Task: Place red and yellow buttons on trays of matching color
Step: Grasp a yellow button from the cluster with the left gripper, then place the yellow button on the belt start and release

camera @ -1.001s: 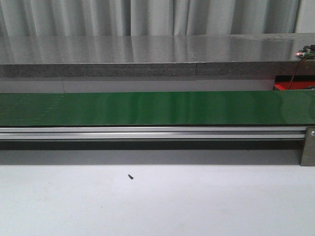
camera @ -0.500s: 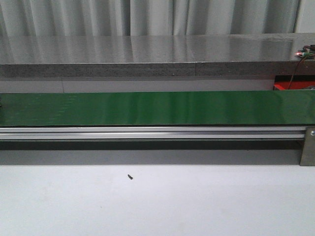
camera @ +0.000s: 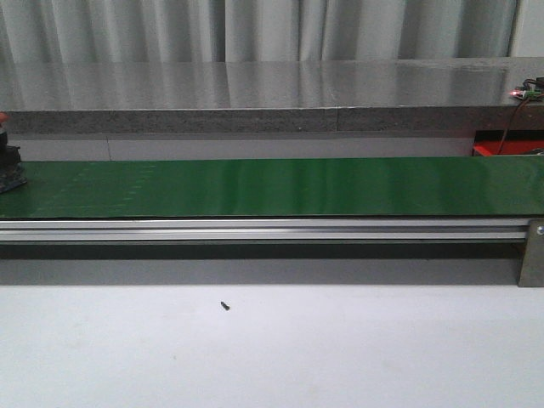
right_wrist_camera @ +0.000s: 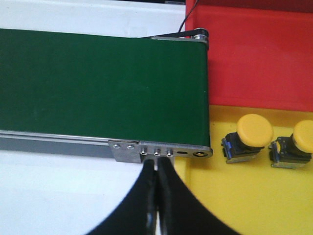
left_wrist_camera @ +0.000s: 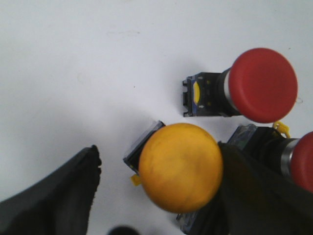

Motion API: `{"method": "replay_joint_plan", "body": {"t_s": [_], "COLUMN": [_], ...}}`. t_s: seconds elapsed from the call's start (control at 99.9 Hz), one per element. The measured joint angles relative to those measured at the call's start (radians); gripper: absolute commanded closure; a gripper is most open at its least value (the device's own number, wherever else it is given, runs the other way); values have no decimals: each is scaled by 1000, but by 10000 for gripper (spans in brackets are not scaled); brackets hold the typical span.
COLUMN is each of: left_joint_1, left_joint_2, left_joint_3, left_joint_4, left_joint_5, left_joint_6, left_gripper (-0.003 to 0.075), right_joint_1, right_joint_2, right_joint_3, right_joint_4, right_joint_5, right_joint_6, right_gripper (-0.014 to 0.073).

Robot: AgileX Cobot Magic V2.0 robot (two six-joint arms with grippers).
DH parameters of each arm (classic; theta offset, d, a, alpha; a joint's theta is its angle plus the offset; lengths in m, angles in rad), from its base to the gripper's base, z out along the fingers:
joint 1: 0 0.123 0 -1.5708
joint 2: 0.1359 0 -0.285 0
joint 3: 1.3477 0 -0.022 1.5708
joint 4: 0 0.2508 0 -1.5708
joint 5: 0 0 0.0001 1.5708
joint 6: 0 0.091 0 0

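In the left wrist view my left gripper is open around a yellow button that lies on a white surface. One finger is clear of it; the other is right against it. Two red buttons lie beside it. In the front view a red-topped button sits at the far left end of the green belt. My right gripper is shut and empty by the belt's end bracket. Two yellow buttons lie on the yellow tray, with the red tray behind it.
The belt's aluminium rail runs across the front view, with a grey counter behind it. A small dark screw lies on the white table. Neither arm shows in the front view.
A red-topped button has come into view at the left end of the belt, moving rightward. Nothing else in the front view has changed.
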Motion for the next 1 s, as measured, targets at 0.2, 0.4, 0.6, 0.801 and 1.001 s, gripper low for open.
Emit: {"method": "replay_joint_plan", "body": {"t_s": [0.2, 0.4, 0.6, 0.801, 1.001], "left_joint_1": [0, 0, 0, -59, -190], "left_joint_2": [12, 4, -110, -249, -284], "left_joint_3": [0, 0, 0, 0, 5], "left_joint_4": [-2, 8, 38, 58, 62], "left_joint_5": [-13, -7, 57, 127, 200], "left_joint_6": [0, 0, 32, 88, 94], "left_gripper": [488, 558, 561, 561, 561], "right_joint_1": [0, 0, 0, 0, 0], "right_joint_2": [0, 0, 0, 0, 0], "right_joint_3": [0, 0, 0, 0, 0], "right_joint_4": [0, 0, 0, 0, 0], "right_joint_5": [0, 0, 0, 0, 0], "right_joint_6": [0, 0, 0, 0, 0], "right_gripper": [664, 664, 664, 664, 664]}}
